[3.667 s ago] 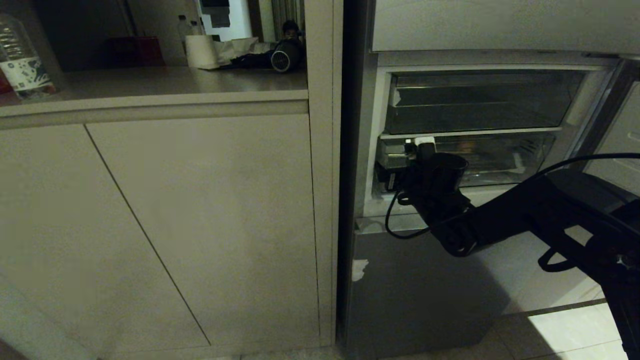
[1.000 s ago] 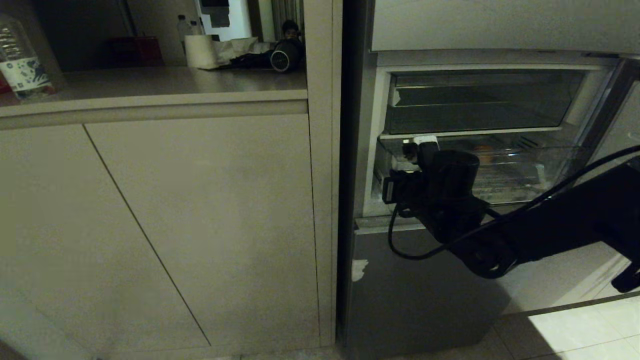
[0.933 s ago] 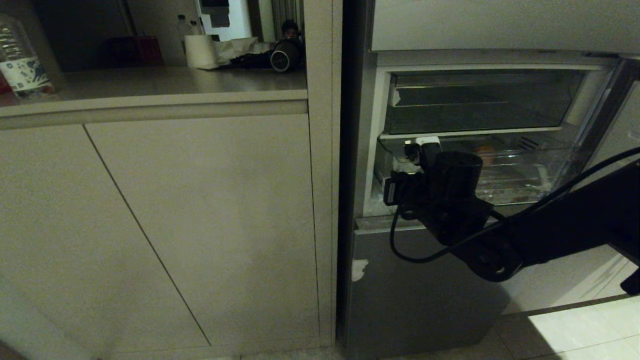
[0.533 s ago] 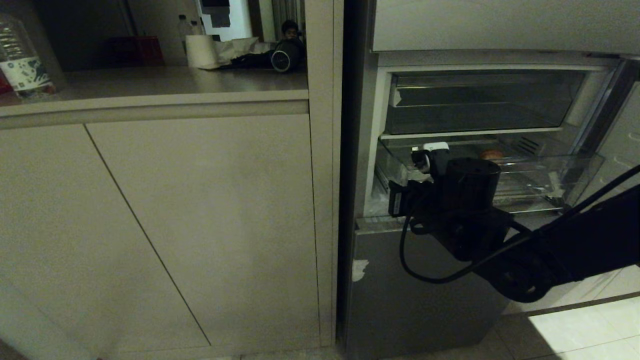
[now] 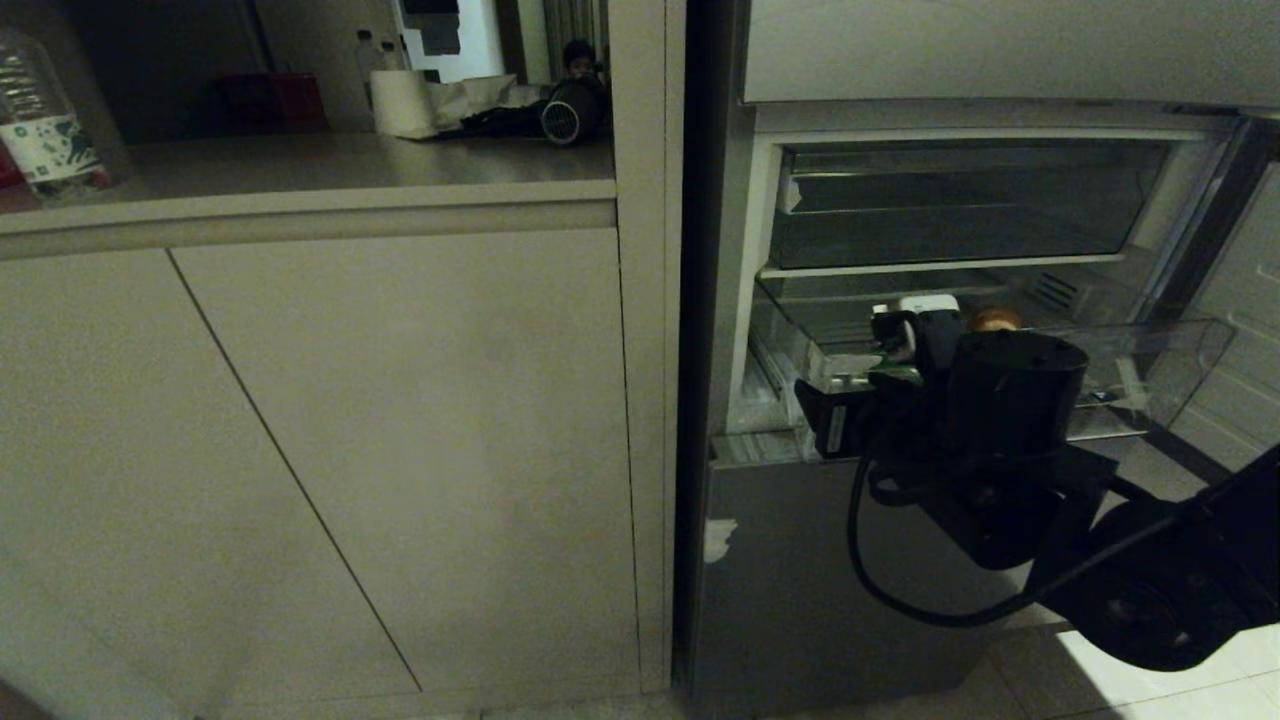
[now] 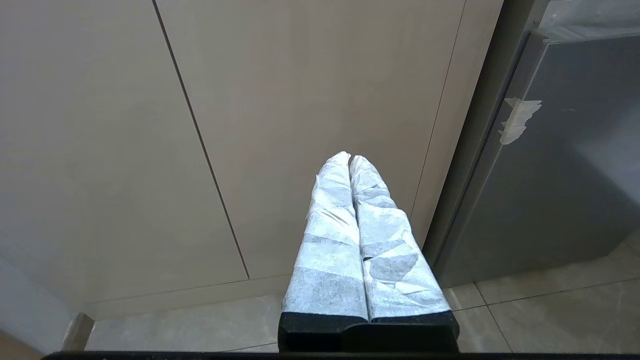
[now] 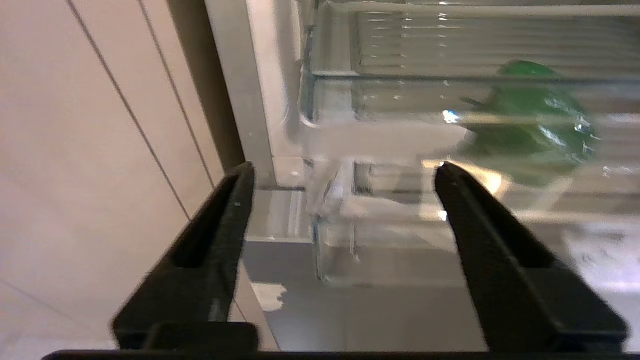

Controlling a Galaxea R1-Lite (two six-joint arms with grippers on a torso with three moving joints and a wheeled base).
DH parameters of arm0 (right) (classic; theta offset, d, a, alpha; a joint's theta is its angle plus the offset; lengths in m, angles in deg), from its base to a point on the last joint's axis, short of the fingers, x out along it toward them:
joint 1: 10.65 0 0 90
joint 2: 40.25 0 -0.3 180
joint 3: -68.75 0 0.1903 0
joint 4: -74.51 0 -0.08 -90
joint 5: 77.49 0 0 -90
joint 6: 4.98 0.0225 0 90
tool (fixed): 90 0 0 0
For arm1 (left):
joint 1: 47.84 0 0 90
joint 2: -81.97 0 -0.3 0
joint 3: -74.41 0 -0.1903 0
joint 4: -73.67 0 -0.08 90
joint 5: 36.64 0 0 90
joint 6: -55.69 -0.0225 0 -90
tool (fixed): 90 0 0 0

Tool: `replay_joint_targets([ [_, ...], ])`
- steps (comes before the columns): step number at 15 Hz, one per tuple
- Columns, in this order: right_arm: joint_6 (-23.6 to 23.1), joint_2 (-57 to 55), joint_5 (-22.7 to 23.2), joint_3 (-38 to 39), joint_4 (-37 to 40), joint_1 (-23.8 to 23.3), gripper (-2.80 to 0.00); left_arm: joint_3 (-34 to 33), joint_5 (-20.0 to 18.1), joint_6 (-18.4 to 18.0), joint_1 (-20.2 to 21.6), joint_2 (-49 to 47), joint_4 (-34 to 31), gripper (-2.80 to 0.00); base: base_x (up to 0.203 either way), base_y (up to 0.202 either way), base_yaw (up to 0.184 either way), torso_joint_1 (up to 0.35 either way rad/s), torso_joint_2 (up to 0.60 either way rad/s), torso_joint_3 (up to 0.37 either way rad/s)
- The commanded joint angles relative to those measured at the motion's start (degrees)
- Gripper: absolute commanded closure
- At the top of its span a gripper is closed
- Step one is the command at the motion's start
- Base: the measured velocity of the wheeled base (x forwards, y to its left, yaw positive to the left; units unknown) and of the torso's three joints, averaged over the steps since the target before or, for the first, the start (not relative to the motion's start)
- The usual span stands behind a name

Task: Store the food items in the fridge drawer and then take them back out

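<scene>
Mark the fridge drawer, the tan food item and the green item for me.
fridge drawer (image 5: 1180, 345): head view, clear front right corner.
tan food item (image 5: 995, 319): head view, its exposed top.
green item (image 7: 535, 127): right wrist view, its middle, seen through the drawer wall.

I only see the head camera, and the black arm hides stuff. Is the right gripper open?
Observer: Yes. In the right wrist view the right gripper stands open and empty, facing the fridge drawer at its front corner.
Operator: Anything in there besides the brown lump?
Observer: A shiny green food item shows through the drawer's clear wall.
Operator: Where's the other arm?
Observer: The left gripper is shut, pointing at the beige cabinet door.
</scene>
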Motion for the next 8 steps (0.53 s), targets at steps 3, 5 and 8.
replay_joint_targets([
  [3, 1.01, 4.48, -2.23, 5.27, -0.27, 0.17, -2.8, 0.0, 0.01, 0.0, -0.02, -0.09, 0.02, 0.0, 0.0, 0.0, 0.0, 0.0, 0.0, 0.0],
  [5, 1.06, 8.02, -2.4, 5.65, 0.33, 0.07, -2.8, 0.0, 0.01, 0.0, -0.02, -0.09, 0.02, 0.0, 0.0, 0.0, 0.0, 0.0, 0.0, 0.0],
  [8, 1.13, 15.38, -1.63, 2.72, 11.33, -2.22, -2.8, 0.0, 0.01, 0.0, -0.02, -0.09, 0.02, 0.0, 0.0, 0.0, 0.0, 0.0, 0.0, 0.0],
])
